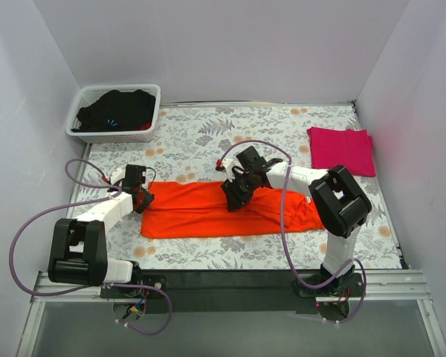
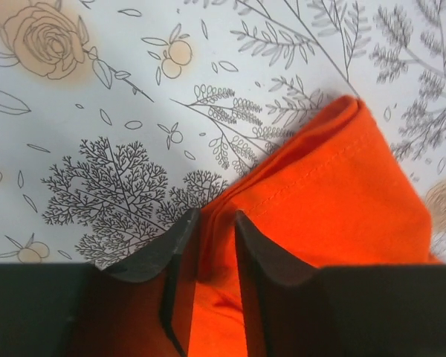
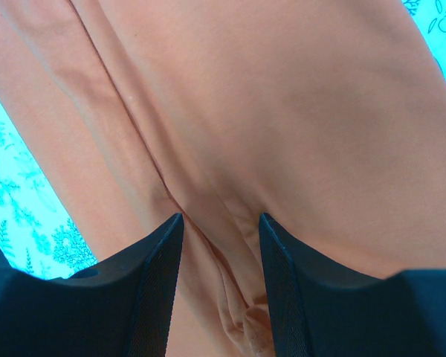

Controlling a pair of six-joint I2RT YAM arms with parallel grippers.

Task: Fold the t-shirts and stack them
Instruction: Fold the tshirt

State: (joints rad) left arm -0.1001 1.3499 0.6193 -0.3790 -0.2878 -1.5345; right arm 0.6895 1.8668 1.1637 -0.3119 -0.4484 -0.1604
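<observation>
1. The orange shirt (image 1: 208, 212) is lying across the middle of the worktop (image 1: 208, 134) as a long folded strip. The pink shirt (image 1: 342, 150) is sitting folded at the far right, well apart from it.
2. Your left fingers (image 2: 180, 253) are opening around the layered edge at the strip's left end and are still nearly closed on the cloth.
3. Your right fingers (image 3: 152, 275) are standing half apart on the strip's middle, about midway between its near and far edges. A pucker is rising between them, but I cannot tell whether they are clamping it.
4. The left pinch is loosening close to the edge. If you are lifting fast, a layer could be slipping out and the fold opening.
5. If the right fingers are only pressing, the middle could be dragging and bunching as the left end comes over, skewing the fold.
6. The right arm's cable (image 1: 284, 223) is crossing the strip's right end, so it could be catching the cloth there.
7. The strip's long axis is running left to right, roughly along the near edge. Its left end is pointing at your left arm. I cannot tell which end is the collar.
</observation>
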